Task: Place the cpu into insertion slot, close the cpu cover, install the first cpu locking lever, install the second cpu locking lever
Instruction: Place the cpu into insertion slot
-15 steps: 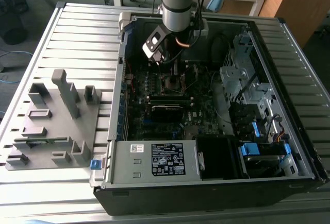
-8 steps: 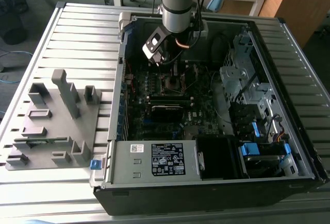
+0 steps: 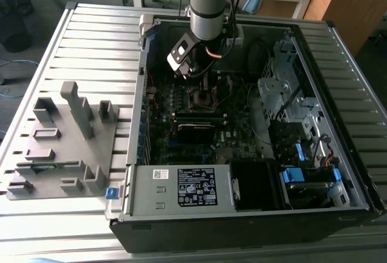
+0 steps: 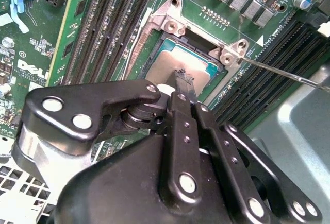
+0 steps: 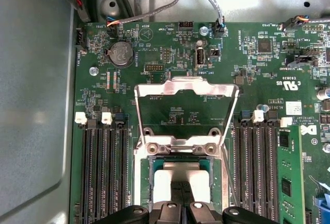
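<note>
The cpu [image 4: 167, 64] lies flat in the insertion slot [image 4: 161, 42] on the green board, its silver top showing. My gripper [image 4: 183, 80] is shut, and its joined tips rest on or just above the chip's top. In the first wrist view the same tips [image 5: 180, 189] sit over the bright cpu [image 5: 161, 185] inside the insertion slot [image 5: 146, 183]. The cpu cover [image 5: 185, 86] stands swung open behind the slot, its middle empty. A thin locking lever [image 4: 283, 72] sticks out beside the socket. In the exterior view the gripper [image 3: 199, 78] hangs over the slot [image 3: 204, 98] inside the case.
Long black memory slots [image 5: 105, 172] flank the socket on both sides. The case wall [image 5: 36, 105] runs close by. A grey parts fixture [image 3: 60, 142] lies at the exterior view's left. A power supply [image 3: 181, 187] and a drive cage [image 3: 290, 100] fill the case's other parts.
</note>
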Robot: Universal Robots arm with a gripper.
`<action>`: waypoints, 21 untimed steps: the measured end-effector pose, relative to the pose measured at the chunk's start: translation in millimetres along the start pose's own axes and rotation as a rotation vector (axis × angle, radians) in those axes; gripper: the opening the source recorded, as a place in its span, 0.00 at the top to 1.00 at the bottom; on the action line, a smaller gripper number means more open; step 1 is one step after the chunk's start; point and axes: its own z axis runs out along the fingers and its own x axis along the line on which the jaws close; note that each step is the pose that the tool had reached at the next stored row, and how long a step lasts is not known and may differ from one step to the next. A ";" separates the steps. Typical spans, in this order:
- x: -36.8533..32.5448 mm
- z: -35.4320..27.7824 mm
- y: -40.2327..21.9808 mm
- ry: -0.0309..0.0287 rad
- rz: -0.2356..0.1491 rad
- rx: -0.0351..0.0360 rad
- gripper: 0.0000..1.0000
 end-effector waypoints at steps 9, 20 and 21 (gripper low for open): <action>0.0 0.9 0.0 0.0003 0.000 -0.0002 0.89; 0.0 -19.7 1.4 0.0005 0.000 -0.0002 0.89; 0.0 -19.7 1.5 0.0005 0.000 -0.0003 0.89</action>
